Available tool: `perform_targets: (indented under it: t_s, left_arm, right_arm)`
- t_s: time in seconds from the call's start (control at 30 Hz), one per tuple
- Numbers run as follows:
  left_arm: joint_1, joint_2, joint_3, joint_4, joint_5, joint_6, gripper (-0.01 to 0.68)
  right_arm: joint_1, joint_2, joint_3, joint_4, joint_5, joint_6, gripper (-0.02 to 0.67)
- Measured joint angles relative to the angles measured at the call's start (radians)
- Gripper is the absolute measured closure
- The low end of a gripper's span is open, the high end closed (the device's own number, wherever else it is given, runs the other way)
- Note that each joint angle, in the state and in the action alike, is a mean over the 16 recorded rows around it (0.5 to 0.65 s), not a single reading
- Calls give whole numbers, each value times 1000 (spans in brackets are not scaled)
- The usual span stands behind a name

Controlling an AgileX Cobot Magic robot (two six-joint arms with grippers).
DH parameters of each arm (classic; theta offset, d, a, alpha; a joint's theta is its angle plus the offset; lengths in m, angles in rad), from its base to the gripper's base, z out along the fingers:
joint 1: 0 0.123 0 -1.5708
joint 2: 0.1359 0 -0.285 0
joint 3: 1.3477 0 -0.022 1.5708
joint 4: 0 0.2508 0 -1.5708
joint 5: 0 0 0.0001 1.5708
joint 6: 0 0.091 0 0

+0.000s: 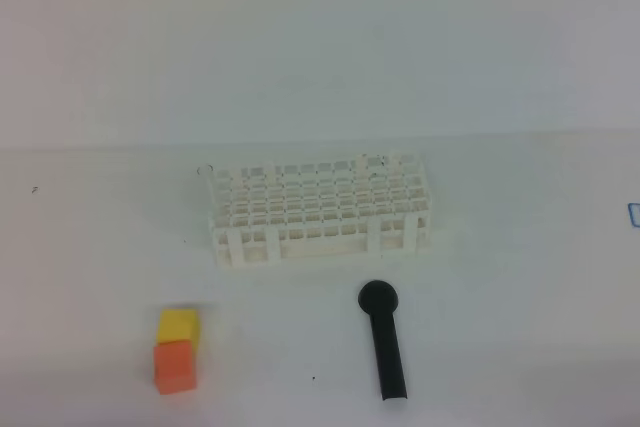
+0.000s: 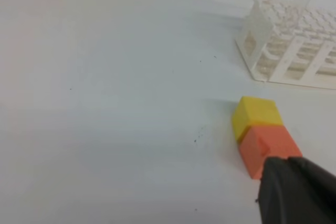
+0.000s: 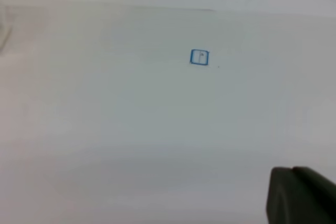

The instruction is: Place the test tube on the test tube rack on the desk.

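The setting looks like a plain lab bench or robot test station. A bare white surface (image 1: 500,327) runs back to an equally bare pale wall. On it stands a white test tube rack (image 1: 320,209) with a grid of small square holes, a piece of lab ware. Near it lie a black round-headed stick (image 1: 385,340) and two small foam-like cubes, one yellow (image 1: 178,325), one orange (image 1: 174,366), touching each other.
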Motion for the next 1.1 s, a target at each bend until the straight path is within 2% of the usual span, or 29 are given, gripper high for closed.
perform_targets:
  t_s: [1.1]
  left_arm:
    - [0, 3, -2, 0, 2, -1, 673]
  right_arm:
    - [15, 0, 0, 0, 0, 0, 650]
